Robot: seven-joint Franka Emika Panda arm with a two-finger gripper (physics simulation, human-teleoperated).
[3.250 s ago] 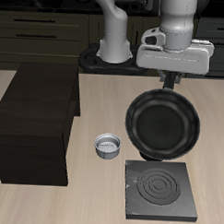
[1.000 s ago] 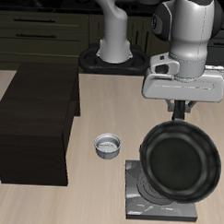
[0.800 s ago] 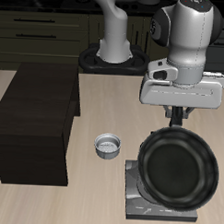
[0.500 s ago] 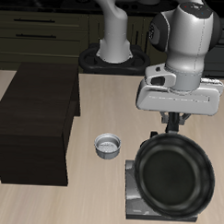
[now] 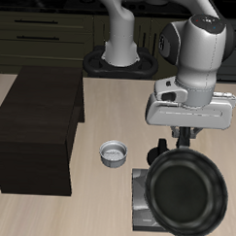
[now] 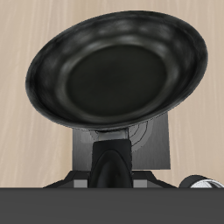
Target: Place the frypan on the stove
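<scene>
Frypan (image 5: 189, 192) hangs in the air over the stove (image 5: 143, 201), held by its handle (image 6: 112, 163). From the front camera it covers nearly all of the plate; only the strip of dark grey at the pan's 9 o'clock side shows, plus a bit of edge below it. Pan looks round, black, shallow, rim catching some light. Whether its bottom touches the burner I cannot tell from either view.

My pincer (image 5: 183, 144) sits at the pan's 12 o'clock, toward the table's back, closed on the black handle a little way back from the bowl of the pan. The fingers themselves are mostly hidden under my wrist housing; in the wrist view the handle runs straight out from between them and the pan fills most of the frame.

Wrist view, past the pan's rim: a patch of stove with ring burner (image 6: 141, 133) lines, directly beneath.

Small silver bowl (image 5: 114, 153) stands on the table (image 5: 48, 214) at about 10 o'clock from the pan, apart from the stove, not touching it. Dark brown cabinet block (image 5: 39, 127) lies beyond the bowl, well apart from the pan.
</scene>
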